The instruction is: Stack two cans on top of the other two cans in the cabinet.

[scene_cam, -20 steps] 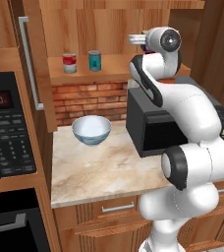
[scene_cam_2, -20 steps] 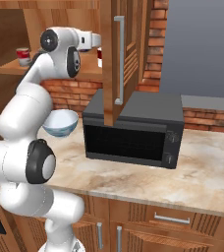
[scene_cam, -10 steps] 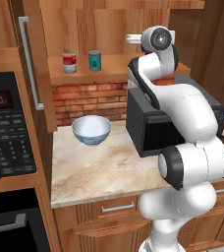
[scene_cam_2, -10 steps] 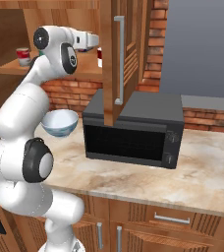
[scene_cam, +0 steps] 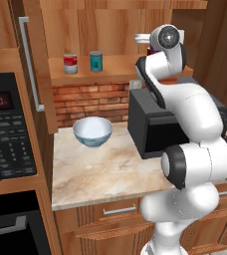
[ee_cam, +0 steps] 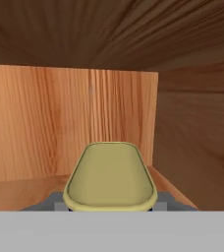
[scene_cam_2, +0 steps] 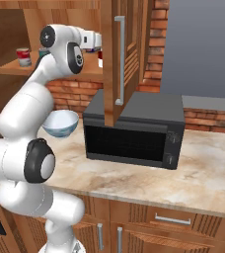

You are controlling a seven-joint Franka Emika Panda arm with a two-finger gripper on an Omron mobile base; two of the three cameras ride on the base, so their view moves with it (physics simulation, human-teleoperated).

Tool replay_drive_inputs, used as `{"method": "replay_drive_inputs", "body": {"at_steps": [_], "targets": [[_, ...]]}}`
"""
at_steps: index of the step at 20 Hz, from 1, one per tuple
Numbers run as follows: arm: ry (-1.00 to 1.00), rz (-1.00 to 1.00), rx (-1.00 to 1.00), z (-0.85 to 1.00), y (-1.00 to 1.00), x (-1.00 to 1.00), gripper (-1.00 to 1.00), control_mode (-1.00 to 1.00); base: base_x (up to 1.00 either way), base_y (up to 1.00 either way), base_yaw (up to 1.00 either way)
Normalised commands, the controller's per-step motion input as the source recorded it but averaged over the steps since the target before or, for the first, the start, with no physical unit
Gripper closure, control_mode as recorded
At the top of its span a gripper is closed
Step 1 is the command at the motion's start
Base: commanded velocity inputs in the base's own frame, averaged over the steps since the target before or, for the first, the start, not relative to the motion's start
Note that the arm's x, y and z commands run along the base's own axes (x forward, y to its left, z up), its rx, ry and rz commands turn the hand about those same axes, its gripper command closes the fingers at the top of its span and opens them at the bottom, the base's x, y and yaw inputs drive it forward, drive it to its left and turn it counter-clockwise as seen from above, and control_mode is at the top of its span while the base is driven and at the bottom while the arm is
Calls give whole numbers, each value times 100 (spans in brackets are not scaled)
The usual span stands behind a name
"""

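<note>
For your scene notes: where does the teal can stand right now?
In the left base view, the teal can stands upright on the cabinet shelf, just right of the red-labelled can.

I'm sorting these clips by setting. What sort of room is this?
A kitchen, rendered rather than real: a black microwave and a white bowl stand on a marble-look counter, cans sit on a wooden cabinet shelf, and an oven panel stands at the left.
</note>
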Motion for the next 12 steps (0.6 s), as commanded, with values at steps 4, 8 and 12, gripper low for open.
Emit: {"method": "replay_drive_inputs", "body": {"at_steps": [4,8,12], "targets": [[2,-2,0,0,-15,0,100,-100,0,0,0],[0,0,0,-5,-3,0,100,-100,0,0,0],[-1,0,0,-3,0,2,100,-100,0,0,0]]}}
